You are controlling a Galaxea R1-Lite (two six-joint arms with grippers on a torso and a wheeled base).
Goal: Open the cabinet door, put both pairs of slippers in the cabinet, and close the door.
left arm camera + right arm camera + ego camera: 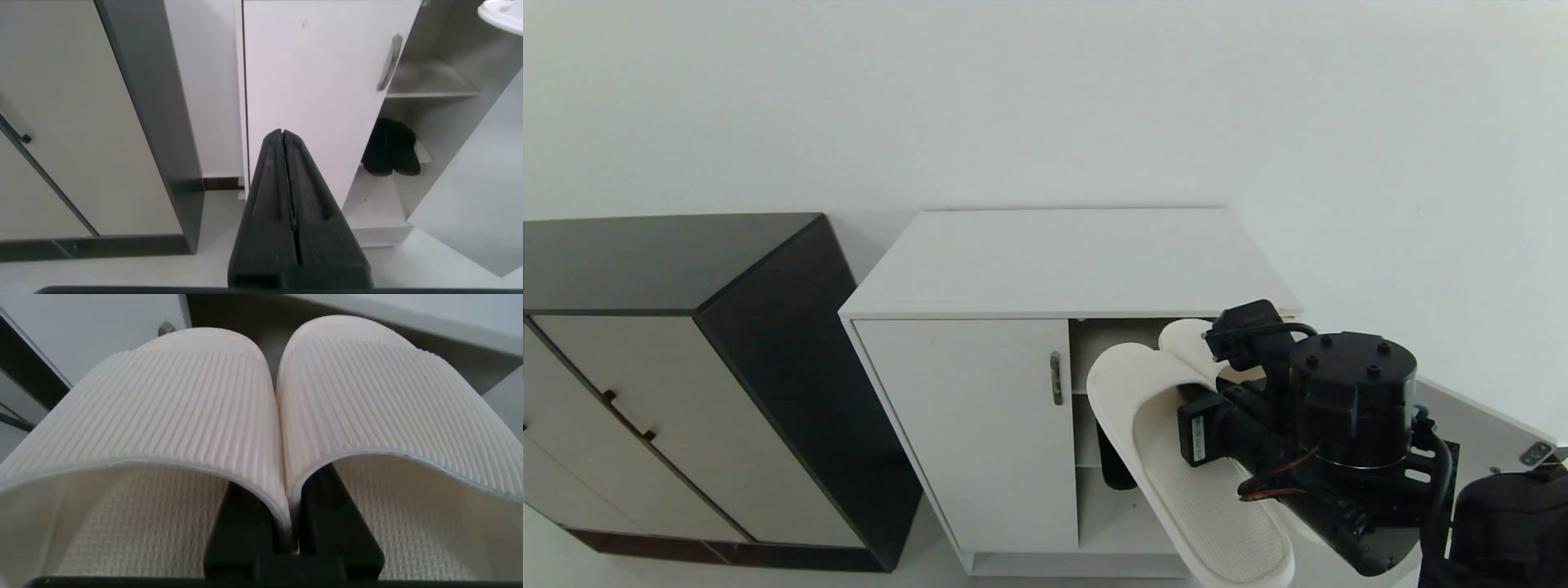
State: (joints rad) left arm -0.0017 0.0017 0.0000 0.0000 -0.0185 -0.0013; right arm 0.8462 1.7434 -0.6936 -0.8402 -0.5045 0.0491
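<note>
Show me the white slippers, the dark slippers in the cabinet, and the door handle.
white slippers (1209,506): head view, textured insole of the nearer slipper.
dark slippers (391,147): left wrist view, middle of the pair.
handle (1056,378): head view, halfway along the bar.

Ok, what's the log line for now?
door: open | black slippers: on lower shelf | white slippers: in right tool, before opening | left tool: shut, empty

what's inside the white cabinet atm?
A dark pair of slippers sits low in the open right half. The left half is hidden behind the closed door; the white slippers cover part of the opening in the head view.
</note>
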